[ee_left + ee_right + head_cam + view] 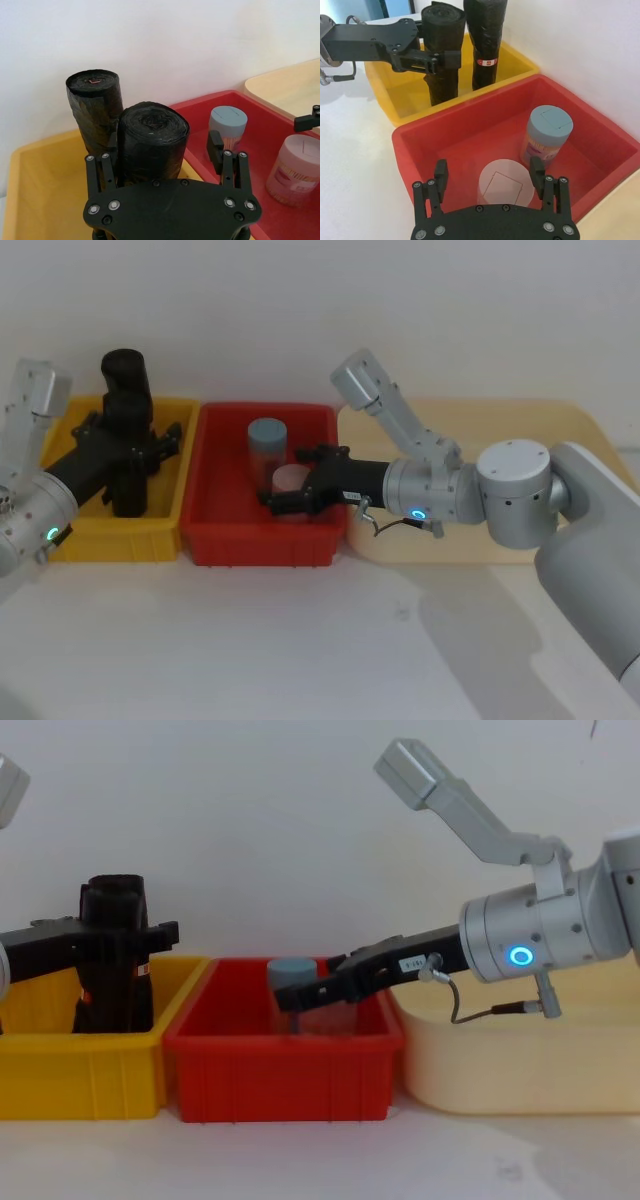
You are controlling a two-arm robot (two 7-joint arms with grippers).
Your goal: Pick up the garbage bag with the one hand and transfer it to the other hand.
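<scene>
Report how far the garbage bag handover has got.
Done: approach only. The open left claw straddles the front black plastic garbage-bag roll standing in the yellow plastic bin, with a gap showing on one side. In hand: nothing; the roll rests on the bin floor. Left: close, lift, pass to the open right claw, which hovers over the red plastic bin.

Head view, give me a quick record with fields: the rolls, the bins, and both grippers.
Yellow bin: two black rolls standing in it, front roll and back roll
Left gripper: fingers open, straddling the front roll
Right gripper: over the red bin, fingers open above the pink jar
Red bin: holds the pink jar and a grey-lidded jar
Handover: not yet begun
</scene>
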